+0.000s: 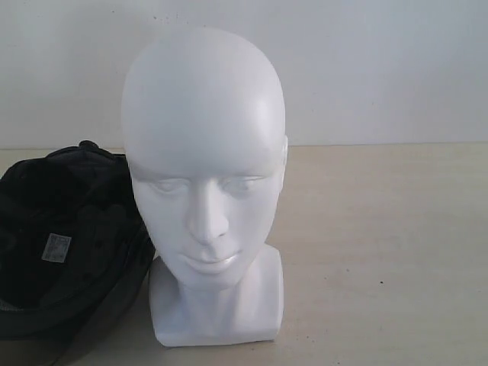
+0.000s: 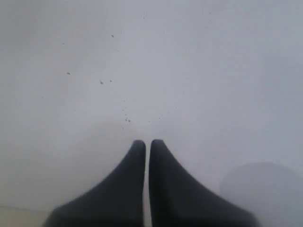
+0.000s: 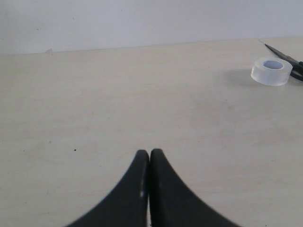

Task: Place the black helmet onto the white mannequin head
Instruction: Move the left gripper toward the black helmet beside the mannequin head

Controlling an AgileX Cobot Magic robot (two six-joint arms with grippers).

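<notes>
1. The white mannequin head (image 1: pixel 204 183) stands upright on the pale tabletop (image 1: pixel 381 252) on its blocky base, face turned toward the exterior camera, with a plain white wall (image 1: pixel 381 69) behind it.
2. The black helmet (image 1: pixel 69 244) lies on the tabletop to the left of the head in the exterior view. Its rim is pressed against the head's jaw and base. It is not on the head.
3. The helmet's opening faces the camera, showing dark padded lining and a small pale label (image 1: pixel 57 248). The picture's left and lower edges cut off part of the helmet.
4. The left tool (image 2: pixel 147 142) has its two dark fingers drawn together with only a hairline slit between them and nothing in it. It points at a blurred whitish surface dotted with tiny dark specks.
5. The right tool (image 3: pixel 149 152) is pressed together, fingertips touching and empty, just above bare tabletop.
6. Well beyond the right tool, a roll of clear tape (image 3: pixel 271 71) lies flat on the tabletop, with a thin black object (image 3: pixel 283 55) just behind it; what that object is cannot be told.
</notes>
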